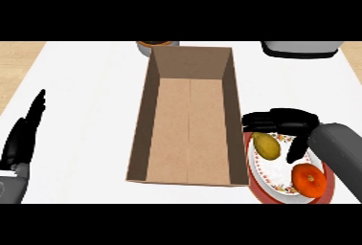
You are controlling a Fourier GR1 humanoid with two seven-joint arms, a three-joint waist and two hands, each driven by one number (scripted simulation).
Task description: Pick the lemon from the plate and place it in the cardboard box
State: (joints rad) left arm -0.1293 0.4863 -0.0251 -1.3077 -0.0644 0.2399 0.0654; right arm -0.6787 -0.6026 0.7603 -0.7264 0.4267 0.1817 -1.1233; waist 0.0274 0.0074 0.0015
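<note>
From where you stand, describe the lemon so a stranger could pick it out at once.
Start at the long open cardboard box in the middle of the counter, then look just right of its near end to the patterned plate with a red rim. The lemon lies on the plate's far part, under the right hand. It is oval and dull yellow, unlike the round orange fruit nearer you.

Grey rounded forearms; black left hand (21, 139), black right hand (286, 123).

I see a brown cardboard box (189, 119) on my white counter (84, 95), yellow-olive lemon (266, 145), orange fruit (309, 180), white plate (272, 186) with floral red rim, black hands (283, 122).
</note>
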